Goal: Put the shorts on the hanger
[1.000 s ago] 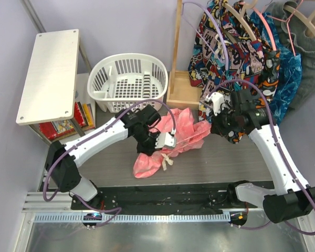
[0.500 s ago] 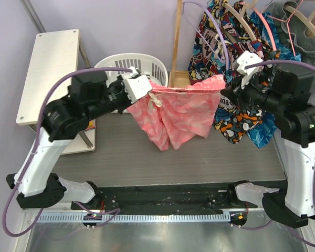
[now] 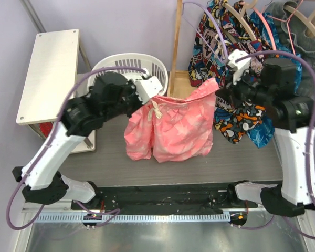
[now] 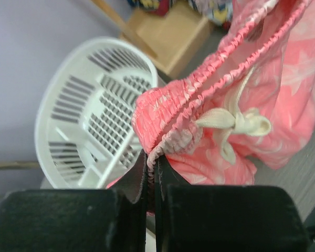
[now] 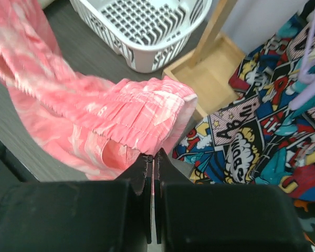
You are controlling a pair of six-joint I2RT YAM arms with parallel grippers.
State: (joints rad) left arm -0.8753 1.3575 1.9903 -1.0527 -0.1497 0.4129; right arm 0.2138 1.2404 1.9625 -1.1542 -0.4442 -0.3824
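Note:
The coral-pink shorts (image 3: pixel 173 126) hang above the dark table, held up by the waistband between both grippers. My left gripper (image 3: pixel 151 96) is shut on the left end of the elastic waistband (image 4: pixel 199 100), next to the white drawstring bow (image 4: pixel 233 122). My right gripper (image 3: pixel 219 85) is shut on the right waistband corner (image 5: pixel 163 107). The waistband sags a little between them. The pale lavender hanger (image 3: pixel 218 34) hangs on the rack just behind and above my right gripper, in front of the comic-print clothes. Part of it shows in the right wrist view (image 5: pixel 306 73).
A white laundry basket (image 3: pixel 121 68) stands behind my left gripper. A wooden rack post and base (image 3: pixel 179 79) stand at centre back. Comic-print garments (image 3: pixel 241 113), a blue garment (image 3: pixel 262 131), a pink hanger (image 3: pixel 270 26) and beige wooden hangers (image 3: pixel 310 26) hang at right. A white shelf (image 3: pixel 50 73) stands at left.
Both grippers lifted the shorts off the table and spread them. Since half a second ago my left gripper moved right and the right one lowered slightly, so the waistband is slacker.

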